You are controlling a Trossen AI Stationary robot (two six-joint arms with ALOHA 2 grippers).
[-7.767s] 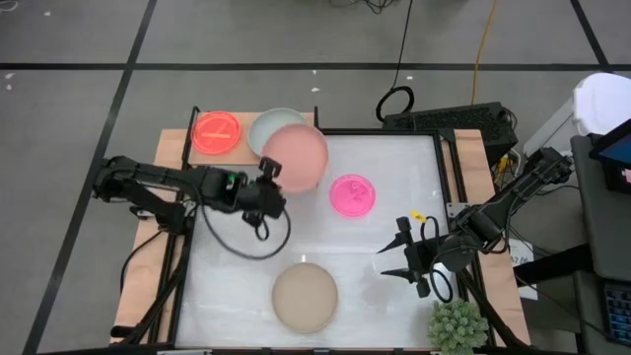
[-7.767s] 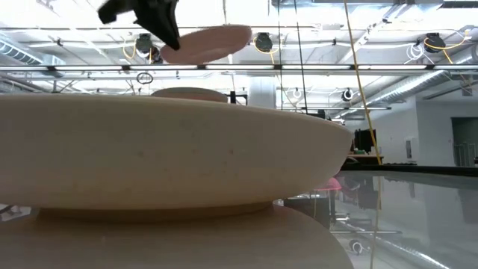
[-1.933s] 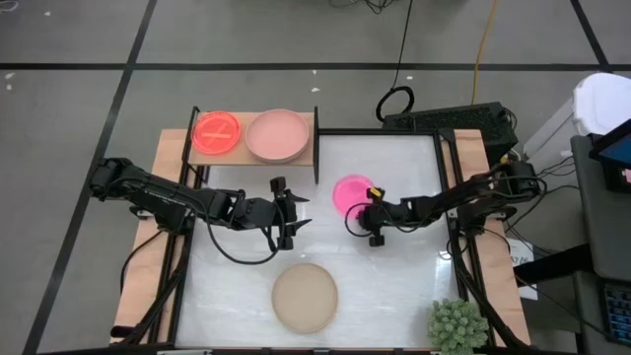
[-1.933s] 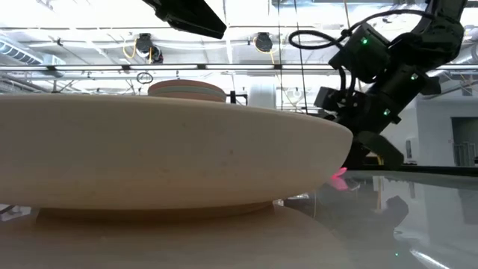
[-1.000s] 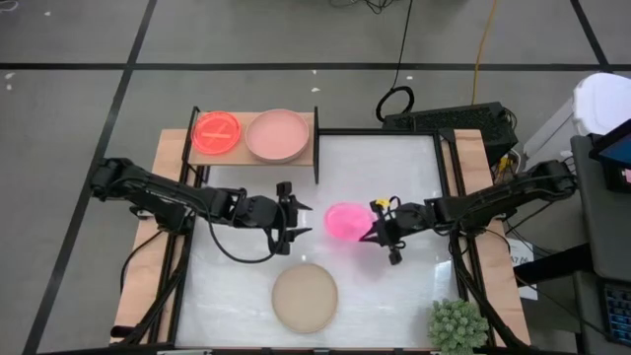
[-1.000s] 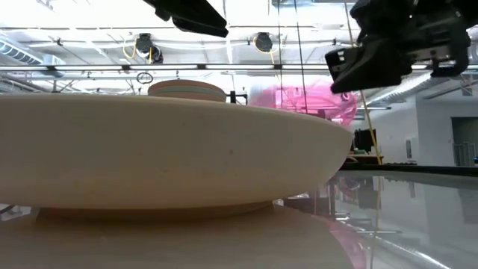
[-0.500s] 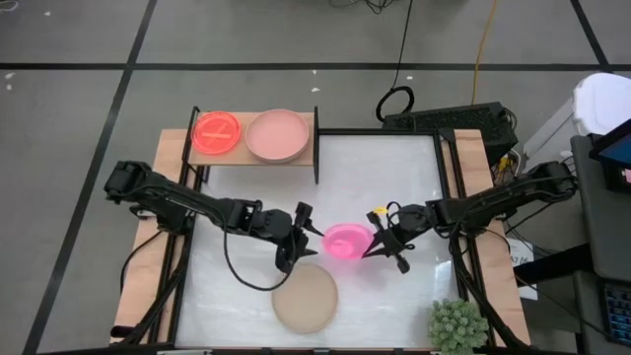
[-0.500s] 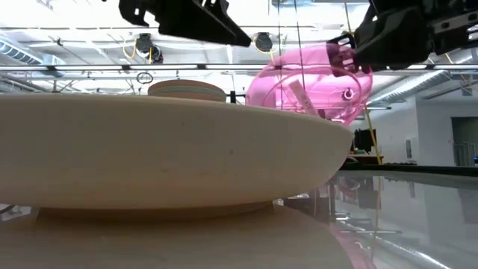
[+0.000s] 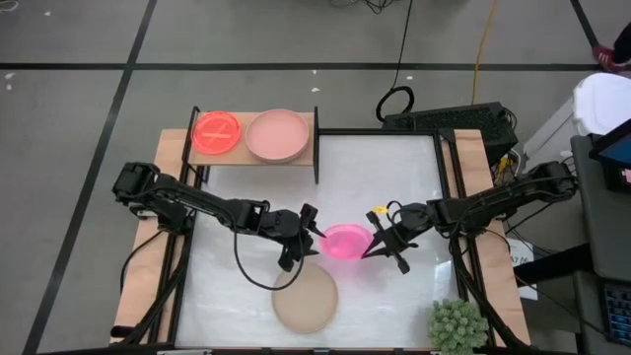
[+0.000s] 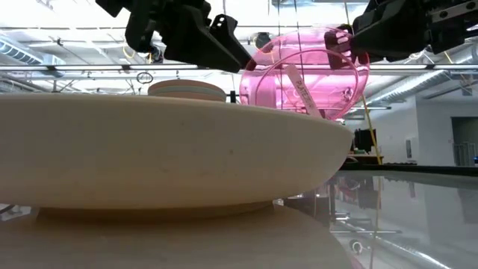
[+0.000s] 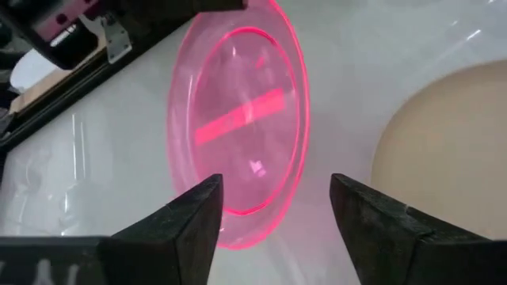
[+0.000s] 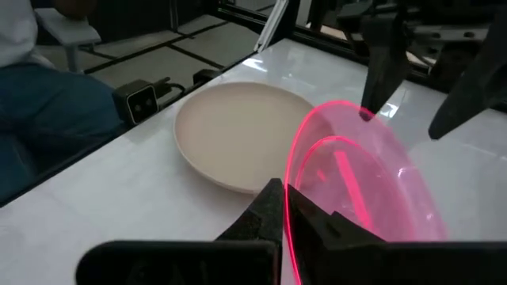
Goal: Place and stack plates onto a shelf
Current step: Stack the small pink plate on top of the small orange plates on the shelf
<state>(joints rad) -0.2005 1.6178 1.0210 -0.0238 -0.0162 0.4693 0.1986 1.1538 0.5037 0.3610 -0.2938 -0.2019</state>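
white table [image 9: 394, 168] amid grey taped floor [image 9: 79, 118].

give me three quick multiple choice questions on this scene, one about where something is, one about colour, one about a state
1. Where is the beige plate?
A. on the shelf
B. on the white table, near the front edge
C. held by the left end effector

2. What colour is the plate held between the arms?
A. translucent pink
B. grey
C. green

3. The right end effector is
A. wide open
B. out of view
C. shut on the pink plate's rim

Answers: 1 B, it lies flat on the table. 2 A, light shines through it. 3 C, its fingers pinch the rim while the left end effector stands open beside it.
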